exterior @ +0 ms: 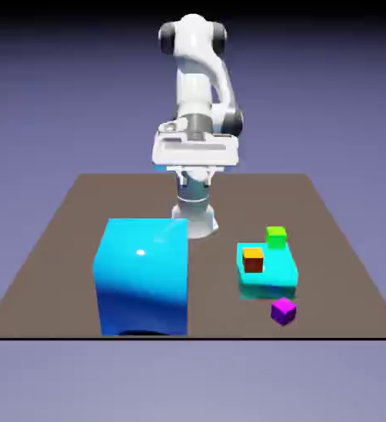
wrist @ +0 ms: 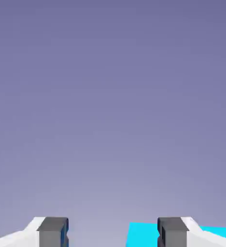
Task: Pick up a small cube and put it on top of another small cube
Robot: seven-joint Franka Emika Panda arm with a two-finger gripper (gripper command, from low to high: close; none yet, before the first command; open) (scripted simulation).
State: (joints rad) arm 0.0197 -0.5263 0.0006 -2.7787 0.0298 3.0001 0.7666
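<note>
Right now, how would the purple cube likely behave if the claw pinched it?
The purple cube looks rigid with flat faces, so it probably won't roll. Being tiny, it is likely light and may skid on the table if nudged. Its glossy sides might slip.

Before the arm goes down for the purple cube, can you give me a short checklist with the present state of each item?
1. Gripper open and empty: ok, the fingertips stand apart with nothing between them.
2. Purple cube free to grasp: ok, it sits alone on the table, apart from the flat cyan block.
3. Green cube top bare: ok.
4. Orange cube not in the way: ok, it sits on the cyan block.
5. Gripper above the purple cube: not ok, it hangs high near the base.
6. Purple cube seen in the hand view: not ok.
</note>
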